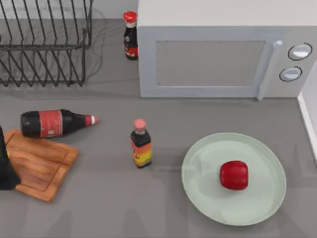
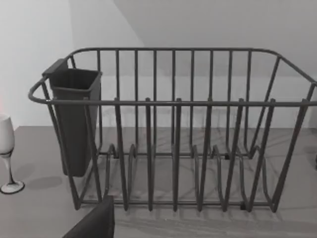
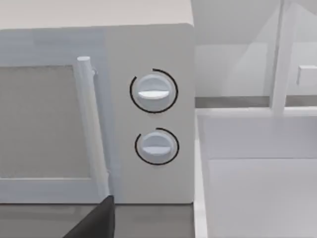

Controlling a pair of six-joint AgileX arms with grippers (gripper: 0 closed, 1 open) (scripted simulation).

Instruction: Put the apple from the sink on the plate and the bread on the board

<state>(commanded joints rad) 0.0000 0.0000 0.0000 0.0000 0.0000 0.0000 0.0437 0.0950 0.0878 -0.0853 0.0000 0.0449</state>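
3 bottles on the grey table (image 1: 163,208) in the top view: a dark one with a red label lying on its side (image 1: 54,122) at left-centre, a small one with a pink cap standing (image 1: 141,144) mid-frame, a red-capped one (image 1: 131,35) upright at top, just beside the microwave (image 1: 223,54) left wall. Apple (image 1: 234,174) sits on the plate (image 1: 198,193), lower right of frame, about at the plate's middle. Board (image 1: 42,166) lies at lower left, tilted, its top corner near the lying bottle; a bit of the yellow bread shows at its left edge. A dark arm part (image 1: 6,168) overlaps the board's left edge at the frame's left border; can't tell what the left gripper's fingers are doing.

Left wrist view faces the dark wire dish rack (image 2: 173,139) with a utensil cup (image 2: 74,119) hung on one end, plus a wine glass (image 2: 7,153) at the frame's left edge, which the top view lacks. A dark finger piece (image 2: 96,223) pokes in at bottom; opening can't be judged.

Right wrist view faces the microwave's handle (image 3: 91,129) and 2 dials (image 3: 154,119), with the white sink (image 3: 257,188) wall to the right of it. A dark finger piece (image 3: 96,220) at bottom; gap can't be told.
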